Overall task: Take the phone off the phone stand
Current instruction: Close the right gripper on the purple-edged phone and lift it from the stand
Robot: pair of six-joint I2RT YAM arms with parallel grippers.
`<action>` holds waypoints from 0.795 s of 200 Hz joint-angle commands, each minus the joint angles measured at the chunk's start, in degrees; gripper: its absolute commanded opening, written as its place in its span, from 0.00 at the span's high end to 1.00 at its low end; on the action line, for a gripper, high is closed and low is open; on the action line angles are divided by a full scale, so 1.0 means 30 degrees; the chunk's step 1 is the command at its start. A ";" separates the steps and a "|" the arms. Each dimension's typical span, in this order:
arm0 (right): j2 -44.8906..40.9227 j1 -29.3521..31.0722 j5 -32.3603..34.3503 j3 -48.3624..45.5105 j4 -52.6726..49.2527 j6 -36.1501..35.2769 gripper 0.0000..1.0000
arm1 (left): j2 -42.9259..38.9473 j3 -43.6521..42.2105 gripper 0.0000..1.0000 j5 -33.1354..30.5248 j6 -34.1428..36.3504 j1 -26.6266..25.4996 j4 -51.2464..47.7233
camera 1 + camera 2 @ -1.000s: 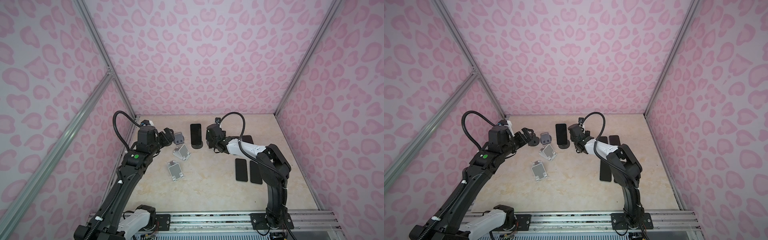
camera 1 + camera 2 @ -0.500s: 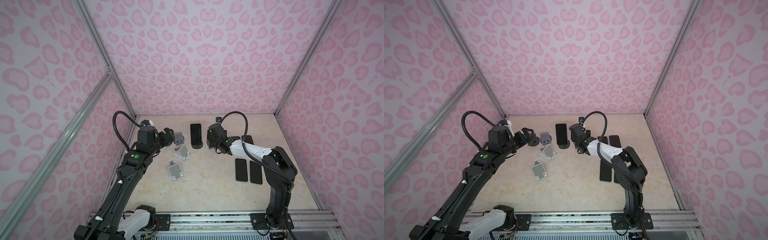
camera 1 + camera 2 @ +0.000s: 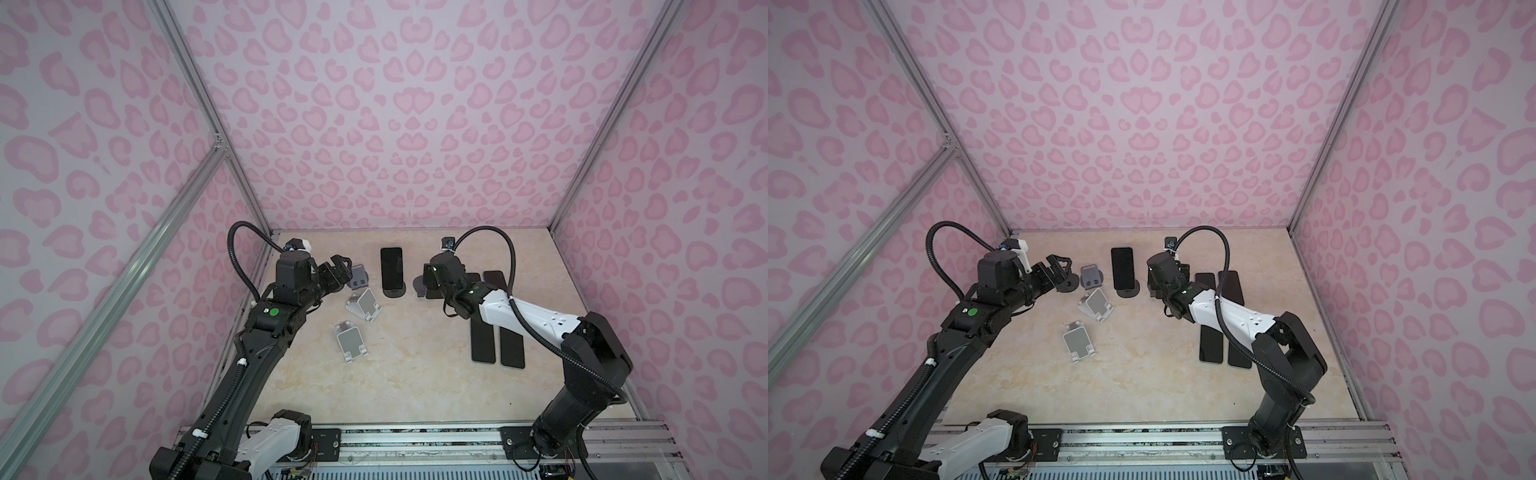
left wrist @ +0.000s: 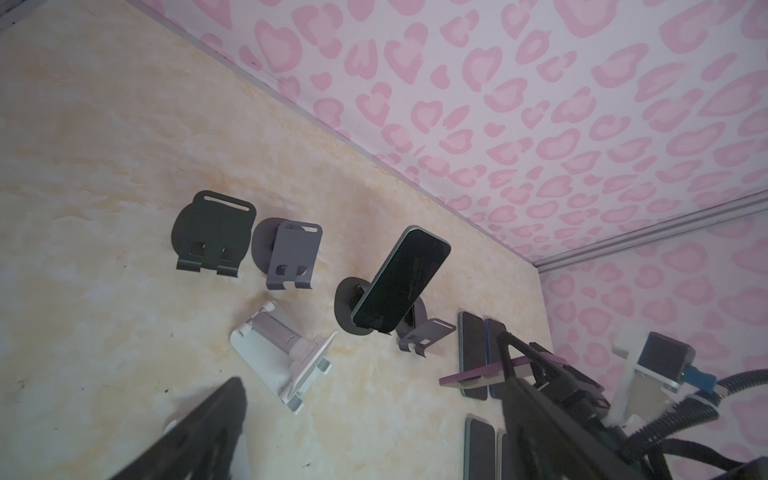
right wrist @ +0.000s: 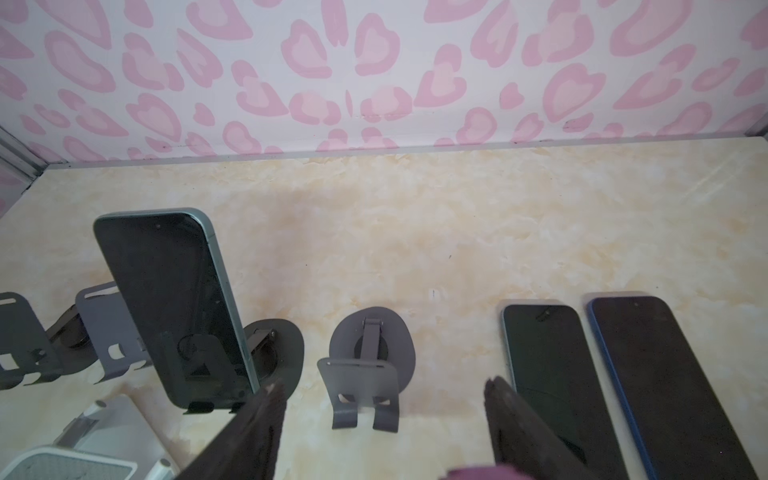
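Right elbow (image 3: 594, 345) was swung outward; right end effector (image 5: 383, 384) is clamped on purple-edged phone (image 4: 473, 374). Teal-rimmed black phone (image 3: 392, 268) on black disc stand (image 3: 395, 292) is propped upright just left.

Phone (image 3: 392, 268) on stand (image 3: 395, 292); flat phones (image 3: 483, 345) right.

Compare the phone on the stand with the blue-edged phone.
The propped phone leans tilted on its stand; the blue phone lies flat on the table. The propped phone's edge is pale green; the blue phone's is blue. Both show dark screens.
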 commanded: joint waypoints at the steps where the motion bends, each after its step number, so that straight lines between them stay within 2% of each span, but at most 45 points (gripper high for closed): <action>1: -0.0797 0.0176 0.0745 -0.0826 -0.0194 0.0146 0.30 | 0.0070 -0.0166 0.00 0.0991 -0.0082 -0.0025 0.1042; 59: -0.3177 0.0840 0.0890 -0.3010 -0.1709 0.1342 0.30 | 0.0837 -0.0259 0.00 0.3331 0.0139 -0.0723 0.2062; 99: -0.3972 0.1565 0.0632 -0.3594 -0.3154 0.2372 0.31 | 0.1860 0.0308 0.00 0.4755 0.1433 -0.2936 0.2031; 118: -0.4248 0.2215 0.1455 -0.3281 -0.4723 0.2474 0.31 | 0.2788 0.0758 0.01 0.5704 0.1827 -0.4053 0.1738; 159: -0.4882 0.2901 0.0577 -0.3681 -0.6092 0.3342 0.30 | 0.3628 0.1033 0.01 0.6605 0.2005 -0.5007 0.1610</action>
